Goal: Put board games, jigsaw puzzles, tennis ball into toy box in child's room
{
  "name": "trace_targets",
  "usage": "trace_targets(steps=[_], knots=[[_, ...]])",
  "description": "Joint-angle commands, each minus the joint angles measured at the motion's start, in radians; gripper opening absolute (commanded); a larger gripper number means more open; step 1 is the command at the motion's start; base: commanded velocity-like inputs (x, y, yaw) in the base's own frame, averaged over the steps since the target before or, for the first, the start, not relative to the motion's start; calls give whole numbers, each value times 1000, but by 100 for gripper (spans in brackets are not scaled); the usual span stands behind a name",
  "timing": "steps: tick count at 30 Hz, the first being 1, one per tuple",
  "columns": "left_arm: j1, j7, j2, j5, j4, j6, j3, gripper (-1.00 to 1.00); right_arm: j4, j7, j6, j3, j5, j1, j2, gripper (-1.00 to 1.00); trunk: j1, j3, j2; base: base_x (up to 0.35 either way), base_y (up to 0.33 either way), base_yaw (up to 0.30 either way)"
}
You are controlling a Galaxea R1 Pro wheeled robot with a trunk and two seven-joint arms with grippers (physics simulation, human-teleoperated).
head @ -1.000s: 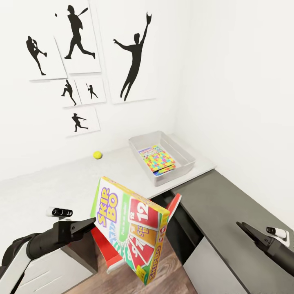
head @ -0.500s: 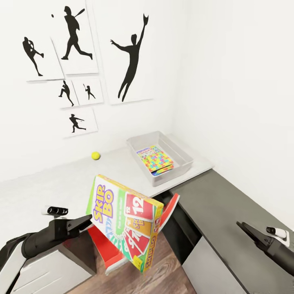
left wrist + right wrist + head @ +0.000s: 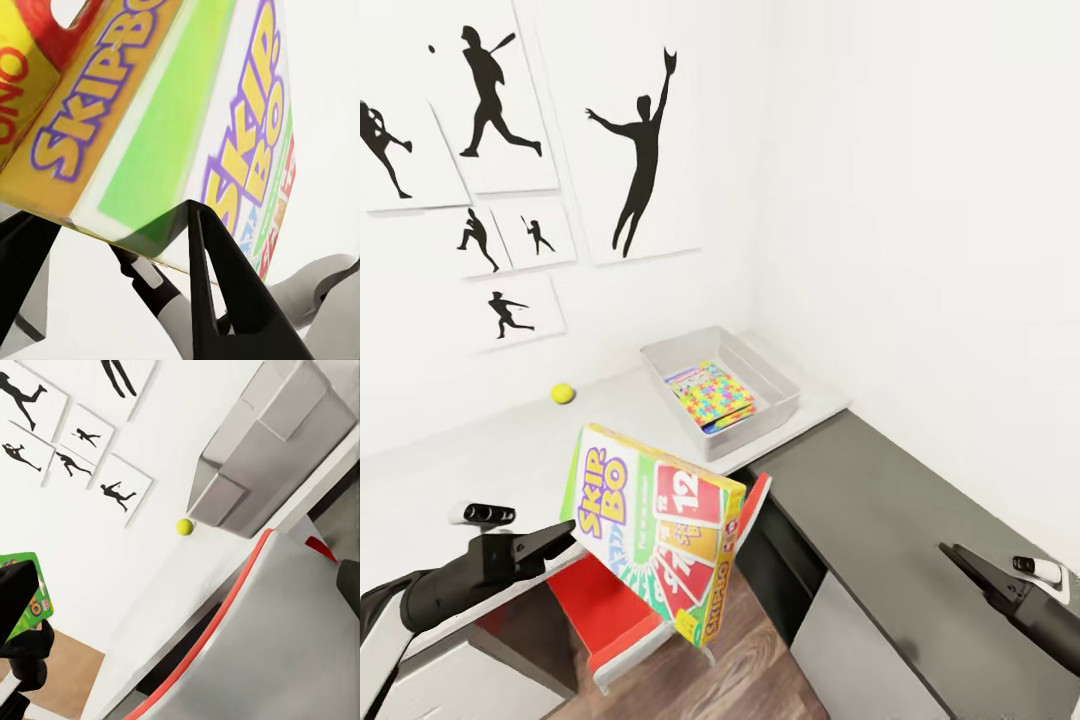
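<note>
My left gripper (image 3: 567, 534) is shut on an edge of a board game (image 3: 660, 530), a yellow-red-green Skip-Bo box, and holds it tilted in the air over the chair, just off the table's front edge. The left wrist view has its dark fingers (image 3: 217, 285) clamped on the box (image 3: 187, 112). Behind it, the grey toy box (image 3: 775, 385) stands at the table's far right end with the jigsaw puzzles (image 3: 710, 393) lying inside. The tennis ball (image 3: 563, 393) rests on the table (image 3: 490, 455) near the wall. My right gripper (image 3: 952, 552) hangs open and empty over the dark counter.
A red and grey chair (image 3: 605, 605) stands under the held box, over the wood floor. The lower dark-grey counter (image 3: 880, 500) runs along the right wall. Black silhouette pictures (image 3: 635, 160) hang above the table. From the right wrist I see the toy box (image 3: 262, 450) and the ball (image 3: 184, 526).
The camera has swung, so the wall pictures, table and toy box sit further left in view. My left gripper has lifted the Skip-Bo box slightly toward the table. The right arm has not moved.
</note>
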Motion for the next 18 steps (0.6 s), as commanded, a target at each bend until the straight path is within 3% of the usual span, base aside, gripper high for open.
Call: trace_targets(steps=[1, 9, 14, 18], knots=[[0, -1, 0, 2, 1, 7, 4, -100, 0, 2, 9, 0, -3, -1, 0, 100, 0, 0, -1, 0, 0, -199], [5, -6, 3, 1, 9, 11, 24, -100, 0, 2, 9, 0, -3, -1, 0, 100, 0, 10, -1, 0, 0, -199], [10, -8, 0, 0, 9, 10, 89, -100, 0, 2, 9, 0, -3, -1, 0, 100, 0, 16, -1, 27, 0, -199], [11, -6, -1, 0, 9, 8, 105, -100, 0, 2, 9, 0, -3, -1, 0, 100, 0, 19, -1, 142, 0, -137]])
